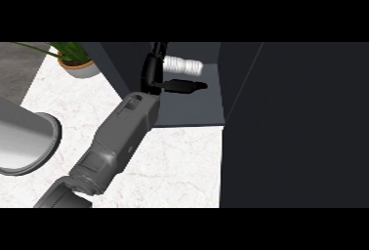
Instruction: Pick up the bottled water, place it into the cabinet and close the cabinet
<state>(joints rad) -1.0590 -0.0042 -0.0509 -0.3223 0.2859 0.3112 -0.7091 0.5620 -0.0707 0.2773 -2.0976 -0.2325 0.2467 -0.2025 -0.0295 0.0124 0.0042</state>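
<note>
The bottled water (184, 66), white and ribbed, lies on its side deep inside the open cabinet (193, 108), near its back wall. My left hand (152, 73) reaches into the cabinet from the lower left and is open. Its fingers point toward the back just left of the bottle, and the thumb (181, 86) sticks out to the right below the bottle. Nothing is curled round the bottle. I cannot tell whether the fingers touch it. My right hand does not show.
The dark cabinet door (302, 122) stands open and fills the right side. A potted plant (76, 62) sits at the back left of the white marble counter (176, 166). A large grey metal pot (23, 141) lies at the left edge.
</note>
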